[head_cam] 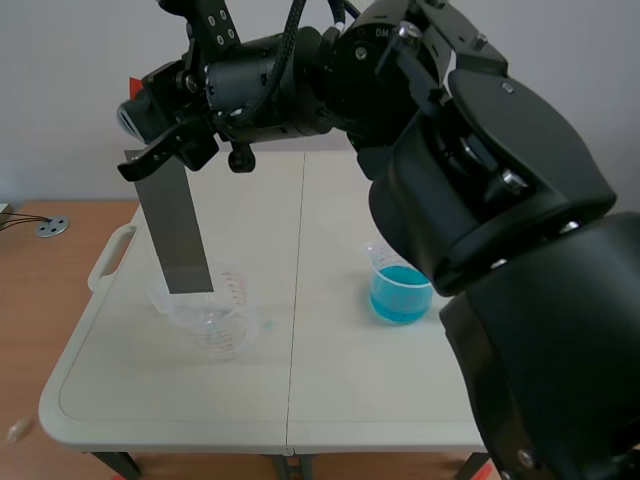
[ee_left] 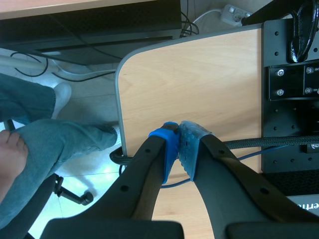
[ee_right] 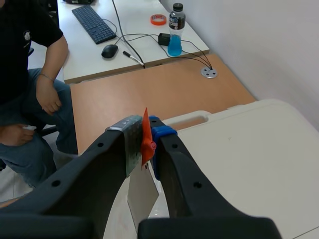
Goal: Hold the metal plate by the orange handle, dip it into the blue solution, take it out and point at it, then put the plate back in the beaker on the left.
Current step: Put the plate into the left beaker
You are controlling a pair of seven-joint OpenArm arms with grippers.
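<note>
Clamping the orange handle (ee_right: 146, 135) tight between the two pads of the right gripper (ee_right: 145, 144), raised high above the left part of the white table (head_cam: 330, 390). Holding the grey metal plate (head_cam: 176, 232) so that it hangs down from that handle at a slight tilt, lower edge level with the rim of the clear beaker (head_cam: 215, 318) on the left; impossible to tell whether just inside that rim or just above it. Well apart from the small beaker of blue solution (head_cam: 400, 292), further right on the same table. Beyond the table's handle end, a wooden desk (ee_right: 164, 92) and a seated person (ee_right: 30, 59) in a black top and jeans. Pressed together on nothing at the left gripper (ee_left: 178, 142): blue pad (ee_left: 168, 145) touching grey dotted pad (ee_left: 192, 142), above the rounded corner of another wooden desktop (ee_left: 199, 79).
</note>
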